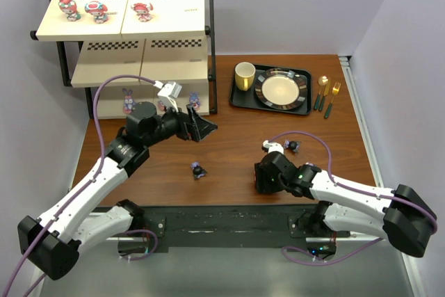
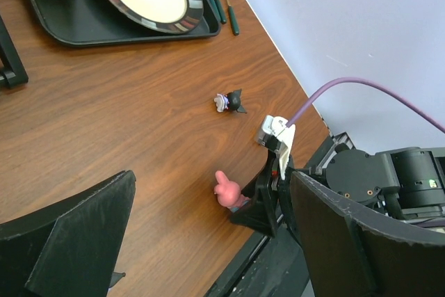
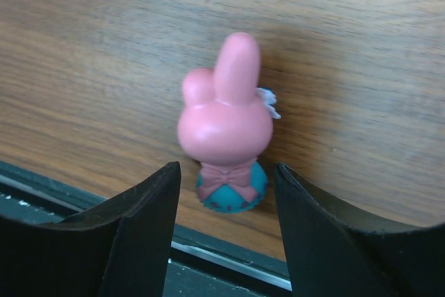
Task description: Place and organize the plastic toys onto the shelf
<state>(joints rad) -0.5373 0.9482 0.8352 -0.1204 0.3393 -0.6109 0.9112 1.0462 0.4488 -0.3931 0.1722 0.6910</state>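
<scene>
we see right gripper (image 3: 226, 170) spread narrow, pink bunny toy (image 3: 226, 119) between fingers, ungripped, on table (image 1: 236, 140), left gripper (image 1: 199, 127) wide, empty, near shelf (image 1: 167, 17)

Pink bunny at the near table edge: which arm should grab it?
Right. The right tool, open, straddles the pink bunny, a finger on each side, not touching. The left tool is open, empty, up by the shelf, farther off.
</scene>
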